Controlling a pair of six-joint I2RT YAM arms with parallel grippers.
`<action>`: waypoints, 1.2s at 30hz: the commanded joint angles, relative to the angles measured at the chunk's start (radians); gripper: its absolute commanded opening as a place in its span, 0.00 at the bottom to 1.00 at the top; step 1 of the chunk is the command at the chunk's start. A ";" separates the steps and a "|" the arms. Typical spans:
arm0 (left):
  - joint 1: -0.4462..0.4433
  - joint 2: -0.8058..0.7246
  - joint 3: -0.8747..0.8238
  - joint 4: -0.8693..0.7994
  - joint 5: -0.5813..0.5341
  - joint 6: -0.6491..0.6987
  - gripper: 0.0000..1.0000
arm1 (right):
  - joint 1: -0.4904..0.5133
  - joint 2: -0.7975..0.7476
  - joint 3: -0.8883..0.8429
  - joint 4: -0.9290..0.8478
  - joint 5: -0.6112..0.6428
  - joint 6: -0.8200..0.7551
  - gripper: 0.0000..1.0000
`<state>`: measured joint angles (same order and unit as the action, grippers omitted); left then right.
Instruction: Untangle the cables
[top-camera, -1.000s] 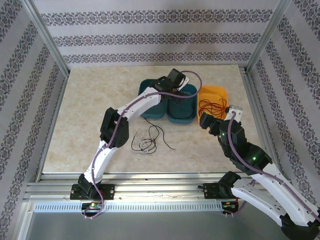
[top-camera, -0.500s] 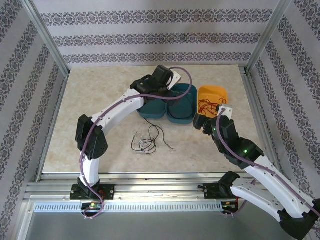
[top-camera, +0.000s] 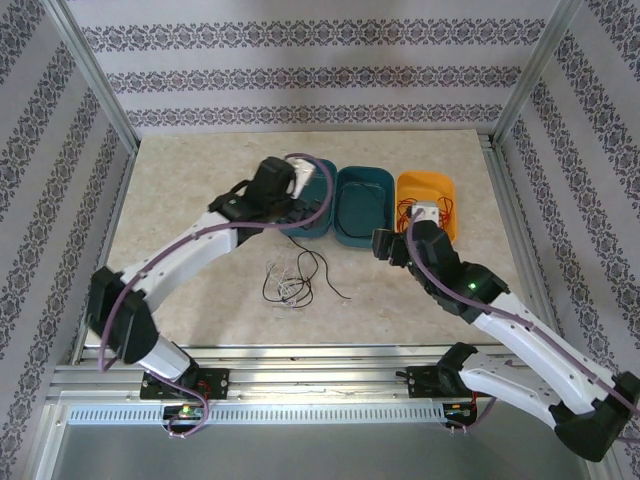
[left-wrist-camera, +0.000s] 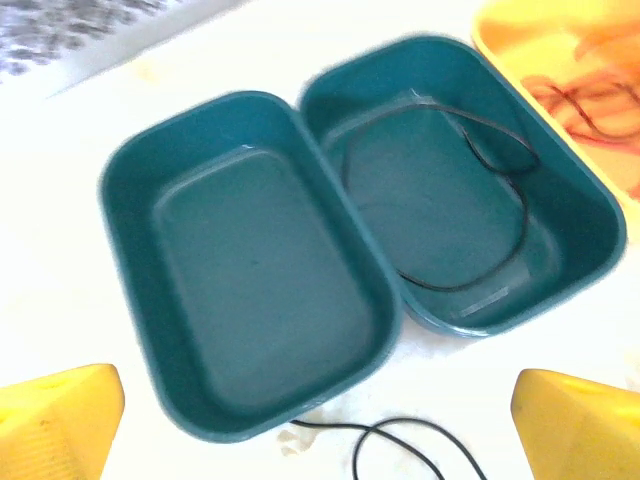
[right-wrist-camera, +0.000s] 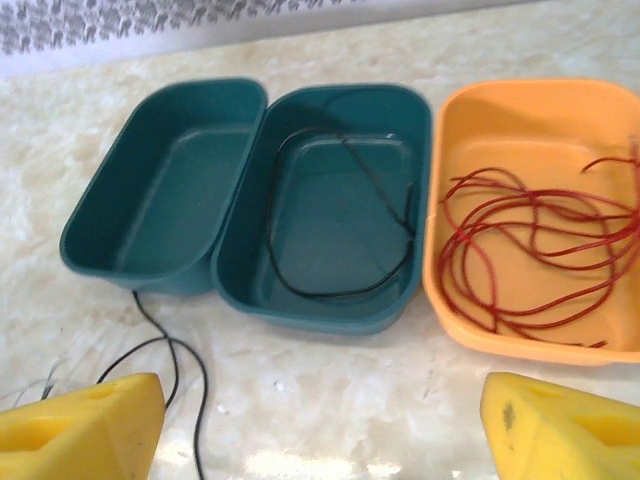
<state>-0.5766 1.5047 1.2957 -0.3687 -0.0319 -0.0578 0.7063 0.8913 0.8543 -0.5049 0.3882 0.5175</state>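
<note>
— How will these wires handle for us?

— We judge them very light, limp and a little springy. They are thin strands that can slip off a pad and drag their neighbours along. We would pinch a single strand at a free end or at an outer loop of the tangle (top-camera: 288, 285), never through the knot.

— And our tools?

— The left gripper (left-wrist-camera: 316, 428) stands spread wide with nothing between its fingers. The right gripper (right-wrist-camera: 320, 430) is spread too and holds nothing.

— Where are the cables from there?

— Ahead of the left gripper, a black cable (left-wrist-camera: 523, 210) lies looped in the right-hand teal bin (left-wrist-camera: 585, 215). The left teal bin (left-wrist-camera: 125, 240) sits touching that one. Ahead and to the right of the right gripper, the red cables (right-wrist-camera: 520, 250) lie in the orange bin (right-wrist-camera: 520, 130). The tangle lies on the table (top-camera: 180, 200) behind both grippers, toward our bases.

— What does each view give us?

— From overhead we see the whole tangle, black and white strands mixed. The bins' contents are small in that view. The wrist views show the black loop and the red coils clearly. They also show a loose black strand (right-wrist-camera: 165, 338) on the table just beside one of the right gripper's fingertips.
</note>
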 joint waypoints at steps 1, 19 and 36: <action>0.084 -0.128 -0.173 0.208 0.028 -0.188 0.99 | 0.059 0.080 0.051 0.020 -0.026 -0.028 0.79; 0.231 -0.386 -0.623 0.268 0.103 -0.440 0.99 | 0.218 0.553 0.153 -0.125 -0.178 0.040 0.49; 0.240 -0.335 -0.625 0.306 0.123 -0.453 0.99 | 0.226 0.849 0.287 -0.243 -0.247 -0.125 0.49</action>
<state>-0.3511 1.1736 0.6823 -0.1001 0.0864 -0.4961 0.9333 1.7180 1.1076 -0.7258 0.1608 0.4438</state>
